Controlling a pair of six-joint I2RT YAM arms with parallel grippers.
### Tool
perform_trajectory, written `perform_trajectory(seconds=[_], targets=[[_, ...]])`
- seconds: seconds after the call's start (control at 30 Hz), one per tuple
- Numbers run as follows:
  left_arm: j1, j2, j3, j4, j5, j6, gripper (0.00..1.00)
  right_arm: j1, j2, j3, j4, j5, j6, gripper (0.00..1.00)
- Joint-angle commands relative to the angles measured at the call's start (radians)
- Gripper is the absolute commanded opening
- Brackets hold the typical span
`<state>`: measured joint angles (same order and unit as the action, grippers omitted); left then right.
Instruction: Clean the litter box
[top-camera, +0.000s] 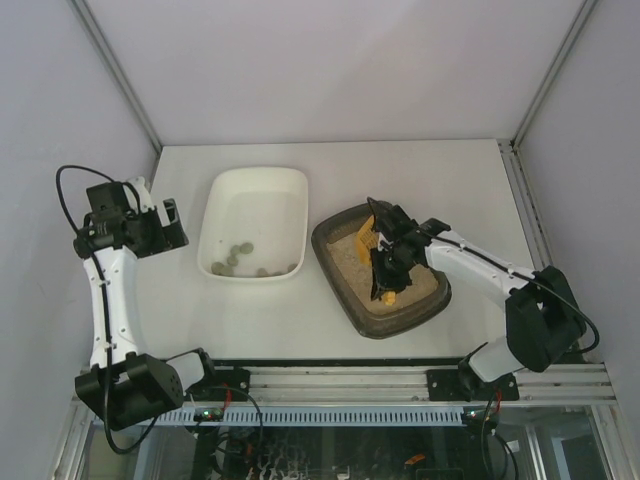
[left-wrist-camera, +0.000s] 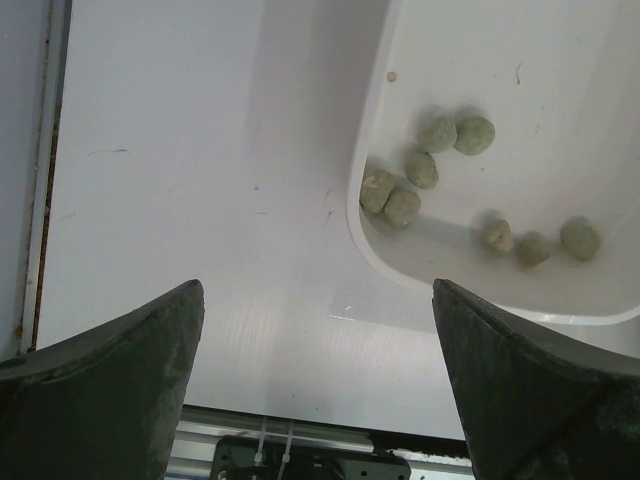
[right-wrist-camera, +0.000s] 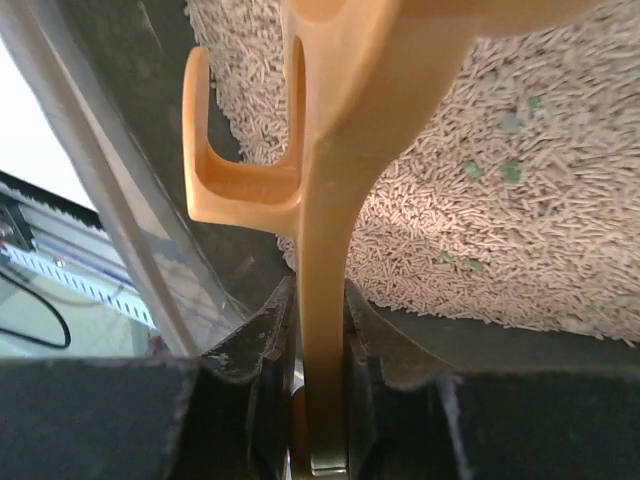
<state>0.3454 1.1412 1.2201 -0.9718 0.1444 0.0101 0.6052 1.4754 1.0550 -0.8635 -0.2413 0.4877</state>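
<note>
Table (top-camera: 400, 180) white (walls (top-camera: 330, 60) pale grey) | litter box (top-camera: 396, 327) right | tub (top-camera: 258, 172) left

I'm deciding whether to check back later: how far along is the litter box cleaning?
Done: several greenish clumps lie in the white tub. In hand: the right gripper is shut on the orange scoop, over the litter box. Left: small green bits show in the litter, so more scooping seems needed. The left gripper hangs open beside the tub.
</note>
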Motion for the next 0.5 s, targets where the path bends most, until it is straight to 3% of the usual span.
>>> perform_trajectory(seconds=[0.0,0.2,0.3,0.37,0.47], targets=[[-0.002,-0.021,-0.036,0.034,0.021,-0.011,1.00,-0.020,0.008,-0.057,0.134,-0.172,-0.022,0.00],[-0.003,-0.002,-0.036,0.038,0.023,-0.015,1.00,-0.031,0.073,-0.118,0.220,-0.261,-0.026,0.01],[-0.001,0.003,-0.036,0.038,0.030,-0.012,1.00,-0.024,0.063,-0.114,0.205,-0.186,-0.012,0.11],[-0.003,0.008,-0.039,0.040,0.030,-0.010,1.00,-0.024,0.029,-0.108,0.183,-0.093,-0.015,0.28],[-0.002,0.019,-0.043,0.044,0.032,-0.011,1.00,-0.024,-0.008,-0.081,0.136,0.008,-0.032,0.33]])
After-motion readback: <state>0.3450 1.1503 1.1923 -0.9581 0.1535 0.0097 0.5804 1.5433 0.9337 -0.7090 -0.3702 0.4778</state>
